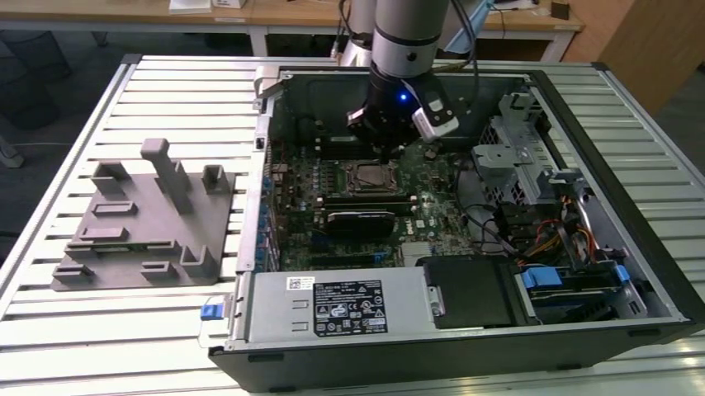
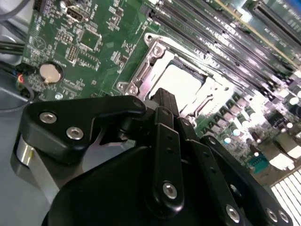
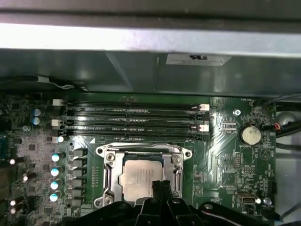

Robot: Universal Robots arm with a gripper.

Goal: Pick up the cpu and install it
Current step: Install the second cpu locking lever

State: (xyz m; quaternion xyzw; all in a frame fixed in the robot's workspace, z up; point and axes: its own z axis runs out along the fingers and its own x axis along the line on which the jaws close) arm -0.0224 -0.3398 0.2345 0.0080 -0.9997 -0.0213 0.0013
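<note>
Here the arm hangs upright over the cpu (image 3: pixel 141 175) in its socket — claw (image 3: pixel 160 185) pressed together, empty.

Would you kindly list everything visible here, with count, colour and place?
cpu: one, pale silver, lying in the socket frame on the motherboard.
socket frame: one, metal, around the cpu.
motherboard: one, green, inside the computer case.
computer case: one, black, open, on the slatted table.
holder block: one, grey, on the table at the exterior view's left.
slatted table: one, pale metal.
gripper: one, black, just above the cpu.
</note>
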